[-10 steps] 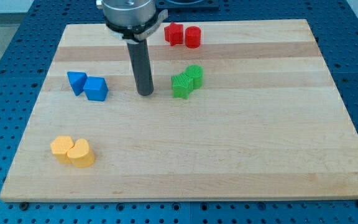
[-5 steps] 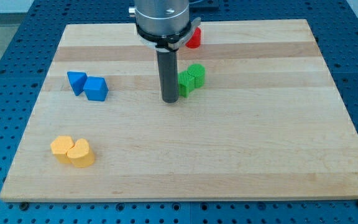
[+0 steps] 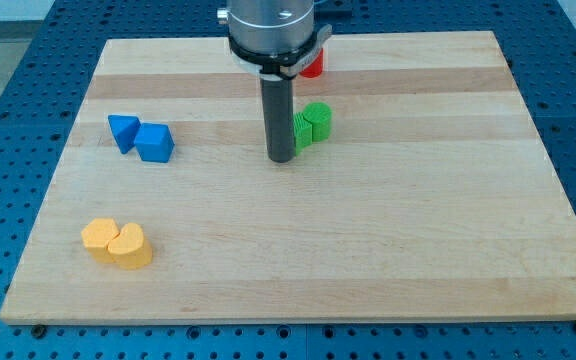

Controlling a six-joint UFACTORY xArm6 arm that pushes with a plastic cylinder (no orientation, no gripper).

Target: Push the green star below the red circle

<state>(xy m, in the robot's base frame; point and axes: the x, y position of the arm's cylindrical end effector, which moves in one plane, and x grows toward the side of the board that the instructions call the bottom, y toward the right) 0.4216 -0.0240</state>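
Two green blocks sit together near the board's top middle; the left one, the green star, is partly hidden behind my rod, and the other green block touches it on the right. The red circle shows partly above them, behind the arm's head. My tip rests on the board against the green star's left side, slightly below it. A second red block seen earlier is hidden by the arm.
Two blue blocks sit at the left of the wooden board, one of them a triangle shape. Two yellow blocks sit at the lower left. Blue pegboard surrounds the board.
My tip has moved right from open board to the green star's left side. The green pair has shifted slightly to the right.
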